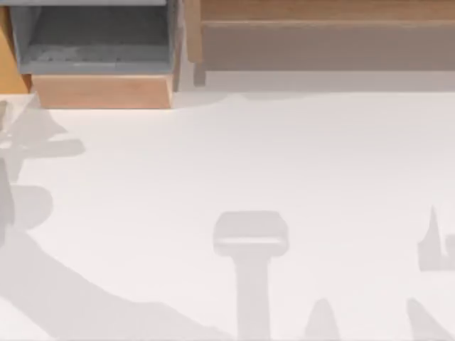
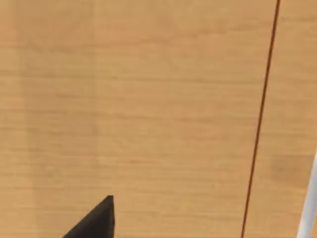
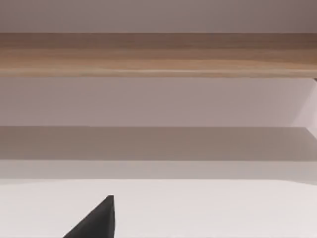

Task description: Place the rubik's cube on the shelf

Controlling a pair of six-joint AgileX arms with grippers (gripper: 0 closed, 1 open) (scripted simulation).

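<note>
Wooden shelf (image 1: 320, 11) runs along the table's (image 1: 234, 156) far right, its grey-brown front panel bare; a smaller wooden box (image 1: 99, 64) with grey inside sits far left. I cannot place the cube, so the task looks barely begun or hard to judge. White table lies under arm shadows. Whether either gripper is open, I cannot tell

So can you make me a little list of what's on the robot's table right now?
table: white top, with grey shadows on it
shelf: long wooden ledge at the table's back right, grey-brown front panel
box: smaller wooden box with a grey inside, back left
left wrist view: close wooden surface
right wrist view: faces the shelf
</note>
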